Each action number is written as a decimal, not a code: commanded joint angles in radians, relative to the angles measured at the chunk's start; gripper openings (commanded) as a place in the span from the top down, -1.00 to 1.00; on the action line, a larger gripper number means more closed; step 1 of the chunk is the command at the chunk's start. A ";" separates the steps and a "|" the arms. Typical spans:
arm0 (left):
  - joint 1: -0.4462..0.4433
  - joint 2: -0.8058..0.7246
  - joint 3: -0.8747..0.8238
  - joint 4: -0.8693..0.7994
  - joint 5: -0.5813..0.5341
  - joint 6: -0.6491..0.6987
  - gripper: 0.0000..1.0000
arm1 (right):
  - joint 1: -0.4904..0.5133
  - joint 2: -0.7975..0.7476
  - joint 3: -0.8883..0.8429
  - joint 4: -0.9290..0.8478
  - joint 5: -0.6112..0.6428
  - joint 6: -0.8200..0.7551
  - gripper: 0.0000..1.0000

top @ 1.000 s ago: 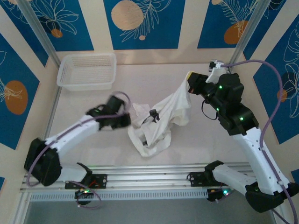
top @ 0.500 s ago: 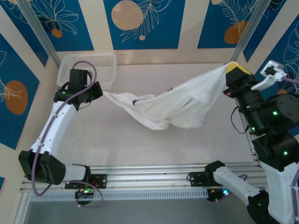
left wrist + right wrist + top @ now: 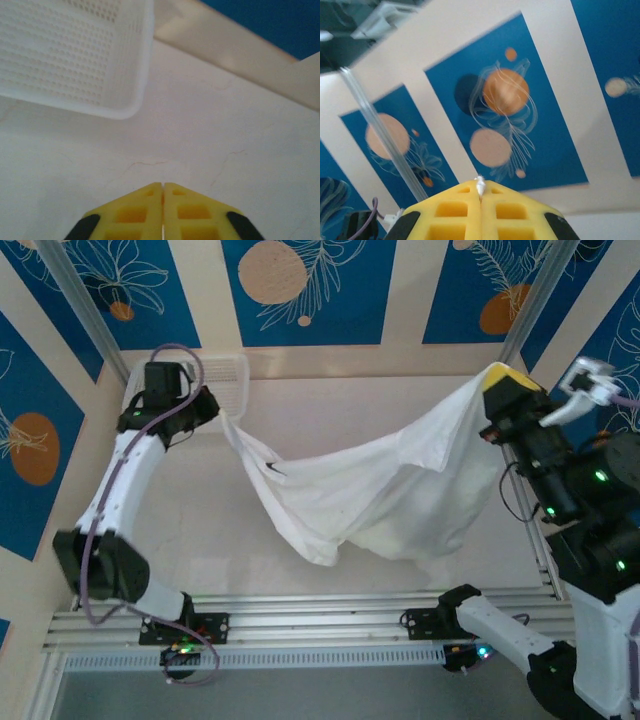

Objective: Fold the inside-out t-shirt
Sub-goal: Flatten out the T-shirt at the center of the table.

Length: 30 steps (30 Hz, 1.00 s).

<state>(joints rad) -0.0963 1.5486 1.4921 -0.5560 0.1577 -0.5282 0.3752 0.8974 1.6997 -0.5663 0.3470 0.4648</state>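
Both arms have spread and risen since a second ago. My left gripper (image 3: 210,412) has swung from the middle of the table (image 3: 350,400) to the far left, beside the basket (image 3: 232,365), and my right gripper (image 3: 498,390) has pulled out to the far right. The inside-out t-shirt (image 3: 370,490), which was bunched then, now hangs between them as a sagging sheet.

Its long axis runs left to right, and its lowest fold droops toward the near middle of the table. I cannot tell whether that fold touches the surface.

On the right wrist camera the yellow pads (image 3: 455,215) are pressed together with a wisp of white cloth nipped at their seam. On the left wrist camera the pads (image 3: 135,215) also meet, with no cloth showing there. From above, though, the shirt's corner runs straight up to them, so I judge it pinched.

Each arm has one end. To lay the shirt flat I would have to lower both ends evenly.
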 commanded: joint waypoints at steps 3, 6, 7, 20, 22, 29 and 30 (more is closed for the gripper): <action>0.006 -0.013 -0.009 0.059 0.047 0.007 0.14 | -0.086 0.156 0.010 -0.235 -0.028 0.076 1.00; -0.004 -0.128 -0.082 0.009 0.059 -0.026 0.01 | -0.145 0.184 -0.037 -0.247 -0.143 0.116 1.00; -0.023 -0.174 -0.129 -0.015 0.064 -0.049 0.00 | -0.158 0.180 -0.069 -0.232 -0.174 0.132 1.00; -0.620 -0.260 -0.604 -0.112 -0.088 -0.558 0.33 | -0.196 0.180 -0.220 -0.165 -0.301 0.199 1.00; -0.634 -0.163 -0.564 -0.090 -0.083 -0.539 0.34 | -0.197 0.180 -0.225 -0.165 -0.305 0.201 1.00; -0.640 0.059 -0.427 -0.079 -0.174 -0.502 0.24 | -0.198 0.153 -0.238 -0.184 -0.286 0.186 1.00; -0.639 0.086 -0.415 -0.087 -0.182 -0.501 0.23 | -0.199 0.151 -0.239 -0.186 -0.284 0.184 1.00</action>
<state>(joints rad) -0.7300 1.5940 1.0332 -0.6407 0.0433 -1.0161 0.1825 1.0805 1.4666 -0.7567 0.0708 0.6472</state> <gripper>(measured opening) 0.378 0.067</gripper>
